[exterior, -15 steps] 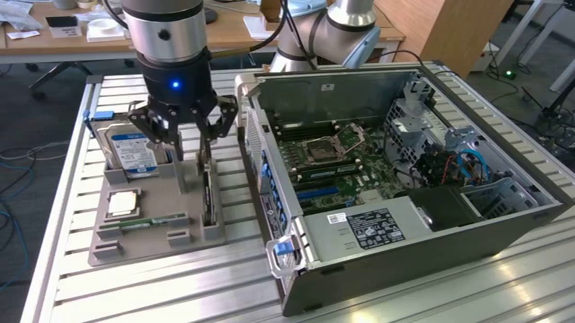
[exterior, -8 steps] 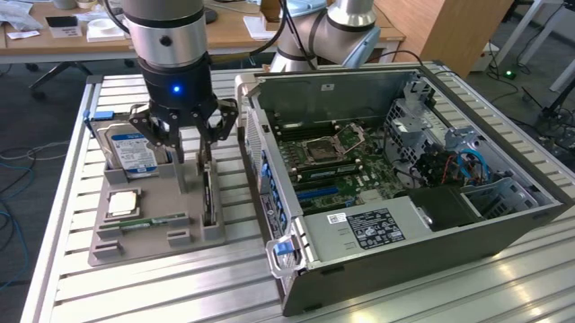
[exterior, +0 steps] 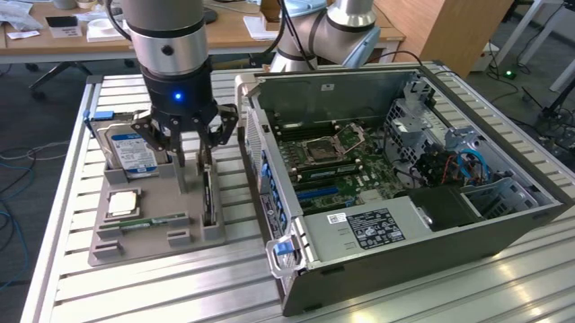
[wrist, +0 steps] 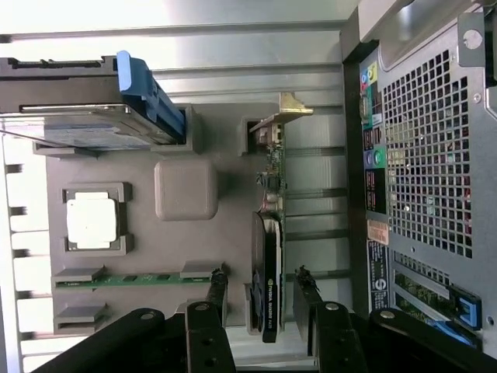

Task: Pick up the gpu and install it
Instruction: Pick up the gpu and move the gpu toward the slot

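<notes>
The gpu (wrist: 269, 225) stands on edge in a slot of the grey holder tray (wrist: 140, 167): a green card with a black cooler toward one end and a silver bracket (wrist: 284, 109) at the other. In the exterior view the gpu (exterior: 207, 196) is a thin dark card at the side of the tray (exterior: 144, 245) nearest the computer. My gripper (exterior: 196, 149) hangs just above it, open. In the wrist view, my gripper (wrist: 259, 276) has one of its black fingers (wrist: 216, 289) on each side of the cooler end, not touching it.
The tray also holds a silver hard drive (exterior: 134, 145) with a blue-white label, a processor chip (exterior: 122, 201) and a narrow green memory stick (exterior: 153, 221). An open computer case (exterior: 467, 222) with its motherboard (exterior: 332, 158) lies at the exterior view's right, close beside the tray.
</notes>
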